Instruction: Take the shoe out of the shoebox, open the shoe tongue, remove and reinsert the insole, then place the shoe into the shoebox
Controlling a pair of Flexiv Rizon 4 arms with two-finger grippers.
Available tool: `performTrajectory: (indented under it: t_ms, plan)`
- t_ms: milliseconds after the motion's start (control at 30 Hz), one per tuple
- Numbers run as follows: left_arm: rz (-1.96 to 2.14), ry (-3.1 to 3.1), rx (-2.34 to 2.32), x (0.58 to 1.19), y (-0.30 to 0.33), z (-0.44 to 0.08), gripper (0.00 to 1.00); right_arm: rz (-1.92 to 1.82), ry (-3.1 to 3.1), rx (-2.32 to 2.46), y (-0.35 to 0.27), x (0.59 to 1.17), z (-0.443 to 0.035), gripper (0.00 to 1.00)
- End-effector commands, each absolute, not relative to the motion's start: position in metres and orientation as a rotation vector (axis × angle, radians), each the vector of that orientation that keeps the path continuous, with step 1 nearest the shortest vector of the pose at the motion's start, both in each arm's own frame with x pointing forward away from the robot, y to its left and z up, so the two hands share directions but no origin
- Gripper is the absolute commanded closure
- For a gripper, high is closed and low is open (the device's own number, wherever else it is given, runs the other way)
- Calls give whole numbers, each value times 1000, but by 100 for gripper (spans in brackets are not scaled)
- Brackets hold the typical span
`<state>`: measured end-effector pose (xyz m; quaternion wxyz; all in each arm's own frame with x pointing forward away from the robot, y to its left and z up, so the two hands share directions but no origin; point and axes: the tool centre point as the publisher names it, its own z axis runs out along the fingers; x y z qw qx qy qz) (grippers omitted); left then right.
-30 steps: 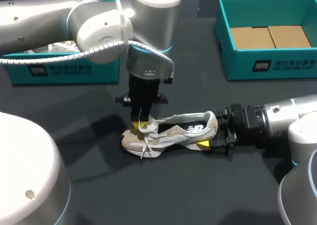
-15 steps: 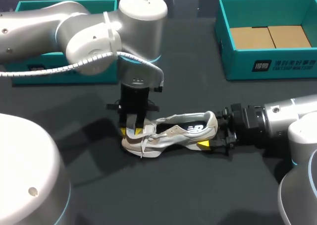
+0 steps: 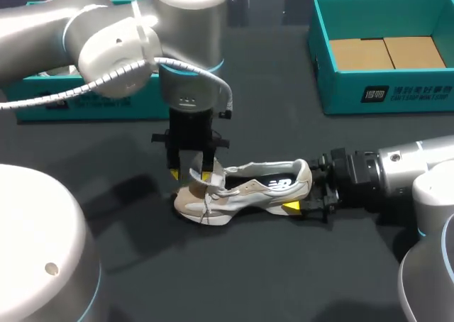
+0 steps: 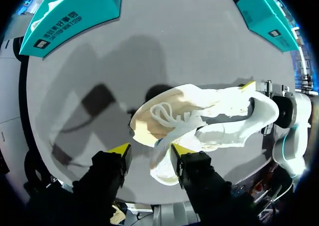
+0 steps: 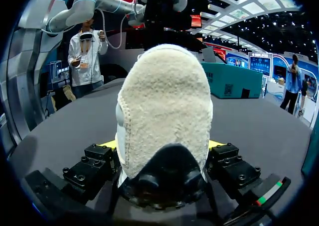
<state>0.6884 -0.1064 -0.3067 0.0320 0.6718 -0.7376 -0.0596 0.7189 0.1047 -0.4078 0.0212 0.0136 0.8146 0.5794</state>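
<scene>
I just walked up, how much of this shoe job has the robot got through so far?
Done: the shoe lies out on the table. In hand: the right gripper is clamped on the heel while the left gripper is at the tongue, which stands up between its open fingers. Left: taking out and refitting the insole, then boxing the shoe.

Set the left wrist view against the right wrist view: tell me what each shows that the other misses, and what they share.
Of the two, only the left wrist view shows the laces and the raised tongue at the left gripper, seen from above. Only the right wrist view shows the fuzzy heel up close, clamped from both sides by the right gripper. Both show the shoe lying on the dark table, with the right gripper at its heel end.
</scene>
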Motion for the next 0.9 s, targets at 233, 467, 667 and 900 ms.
performTrajectory:
  t_ms: [233,467,667,900]
  plan:
    - [-3,-2463,1779,701,-122,-256,51,1793,2526,43,105,718,-408,100]
    - [63,-2698,1324,703,-134,-229,55,1793,2526,43,105,718,-408,100]
    - [21,-2964,570,703,-141,-213,100,1793,2526,43,105,718,-408,100]
    - [3,-2967,442,704,-144,-211,100,1793,2526,43,105,718,-408,100]
